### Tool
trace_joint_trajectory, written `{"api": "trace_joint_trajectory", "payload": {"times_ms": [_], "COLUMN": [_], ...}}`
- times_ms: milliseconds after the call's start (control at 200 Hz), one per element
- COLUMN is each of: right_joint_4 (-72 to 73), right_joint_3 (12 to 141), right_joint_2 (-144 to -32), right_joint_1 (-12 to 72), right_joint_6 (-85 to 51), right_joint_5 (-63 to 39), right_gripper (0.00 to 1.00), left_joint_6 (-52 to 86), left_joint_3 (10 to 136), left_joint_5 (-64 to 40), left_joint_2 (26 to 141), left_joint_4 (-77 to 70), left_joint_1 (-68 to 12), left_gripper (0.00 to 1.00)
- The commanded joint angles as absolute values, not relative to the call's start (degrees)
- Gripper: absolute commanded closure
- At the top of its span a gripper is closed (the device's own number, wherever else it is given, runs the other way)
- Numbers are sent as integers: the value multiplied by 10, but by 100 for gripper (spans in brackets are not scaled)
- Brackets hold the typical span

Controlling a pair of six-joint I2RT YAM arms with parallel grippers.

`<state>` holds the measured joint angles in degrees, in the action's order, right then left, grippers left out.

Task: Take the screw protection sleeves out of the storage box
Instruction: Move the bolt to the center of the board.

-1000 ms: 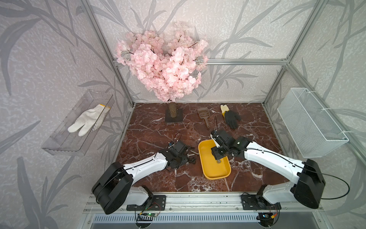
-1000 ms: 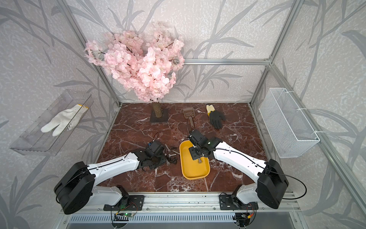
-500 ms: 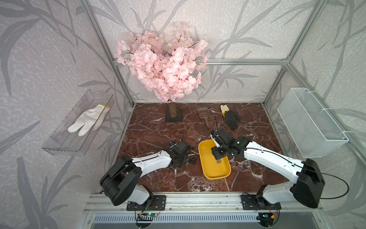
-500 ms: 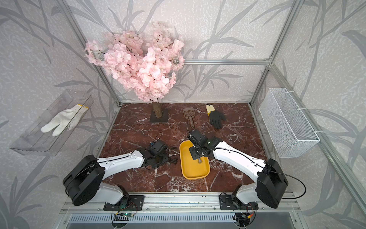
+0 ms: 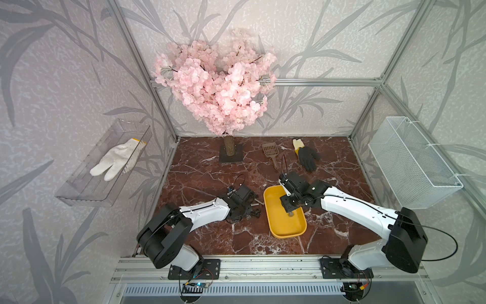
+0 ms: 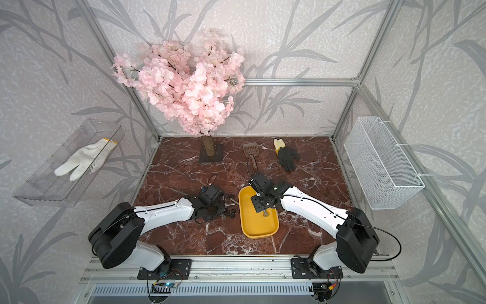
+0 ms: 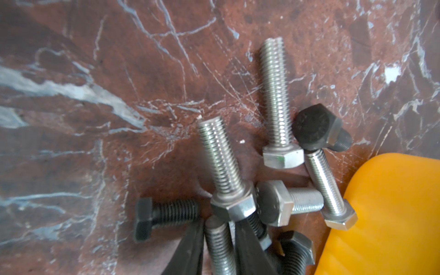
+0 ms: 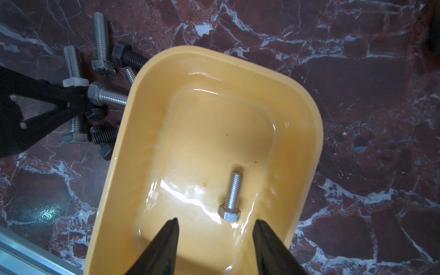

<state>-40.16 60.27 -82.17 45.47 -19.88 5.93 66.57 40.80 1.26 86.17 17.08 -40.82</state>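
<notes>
Left gripper (image 7: 219,234) clamped a silver bolt (image 7: 221,258) beside the yellow tray (image 8: 307,133), jaws narrower than a second before; right gripper (image 8: 216,221) gaped empty above the tray's lone bolt (image 8: 232,197), unmoved.

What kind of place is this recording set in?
Probably a staged robot test cell, not a real room: an aluminium frame boxes in wallpapered panels, the left arm and right arm are bolted to a front rail, and an artificial blossom tree stands on the marble-pattern tabletop.
</notes>
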Motion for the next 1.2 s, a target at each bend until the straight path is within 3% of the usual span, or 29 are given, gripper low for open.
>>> {"api": "trace_joint_trajectory", "payload": {"times_ms": [0,355,760,1015,1199], "right_joint_4": [-405,-403,-404,-403,-405], "right_joint_3": [614,618,625,628,628], "right_joint_2": [-825,-829,-832,-838,-837], "right_joint_1": [451,450,450,449,449], "right_joint_6": [-198,-200,-203,-205,-205], "right_joint_5": [62,60,54,49,50], "right_gripper": [45,45,46,46,46], "left_joint_6": [652,620,597,597,598], "left_joint_3": [405,392,364,368,367], "left_joint_5": [-1,-17,-15,-9,-11], "left_joint_2": [886,855,797,791,806], "left_joint_4": [186,227,276,282,269], "left_joint_1": [-407,-406,-407,-409,-410], "left_gripper": [79,91,92,73,68]}}
